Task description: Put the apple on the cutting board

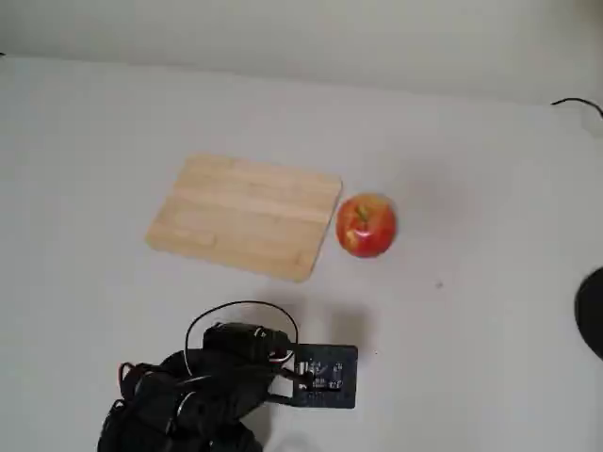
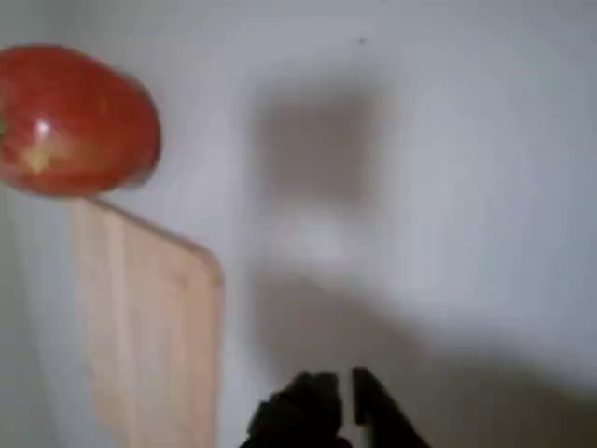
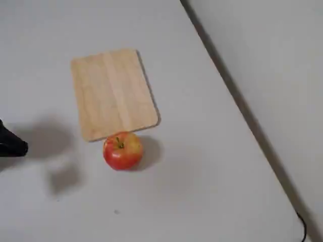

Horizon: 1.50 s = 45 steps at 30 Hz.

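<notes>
Sitting on the white table (image 1: 490,311) just beside the cutting board (image 1: 245,217), the apple (image 1: 366,225) awaits pickup; the gripper (image 2: 340,401) hangs well apart, jaws seemingly closed and empty

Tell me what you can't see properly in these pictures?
- Claw: in the wrist view only dark blurry tips show at the bottom edge, so open or shut is unclear.
- Apple: blurry in the wrist view, cut off by the left edge.
- Board: cut off by the wrist view's bottom edge.
- Arm: cut off by the bottom edge in a fixed view.
</notes>
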Tool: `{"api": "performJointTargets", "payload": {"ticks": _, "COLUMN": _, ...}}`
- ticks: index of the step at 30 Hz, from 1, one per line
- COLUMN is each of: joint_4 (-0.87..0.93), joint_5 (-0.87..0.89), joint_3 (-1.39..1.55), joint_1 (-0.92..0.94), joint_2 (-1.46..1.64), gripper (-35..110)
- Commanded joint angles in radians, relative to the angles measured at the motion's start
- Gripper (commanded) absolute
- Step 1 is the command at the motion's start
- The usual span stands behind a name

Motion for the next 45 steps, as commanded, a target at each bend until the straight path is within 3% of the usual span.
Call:
{"api": "performJointTargets", "payload": {"ticks": 1, "joint_4": 0.002, "joint_5": -0.002, "joint_3": 0.031, "joint_1": 0.012, "joint_2": 0.000, "gripper": 0}}
{"api": "performJointTargets", "payload": {"ticks": 37, "joint_4": 0.002, "joint_5": -0.005, "joint_3": 0.031, "joint_1": 0.006, "joint_2": 0.000, "gripper": 1}}
{"api": "performJointTargets", "payload": {"ticks": 40, "joint_4": -0.008, "joint_5": -0.005, "joint_3": 0.031, "joint_1": 0.006, "joint_2": 0.000, "gripper": 22}}
{"api": "performJointTargets", "payload": {"ticks": 45, "joint_4": -0.190, "joint_5": -0.196, "joint_3": 0.014, "joint_1": 0.058, "joint_2": 0.000, "gripper": 37}}
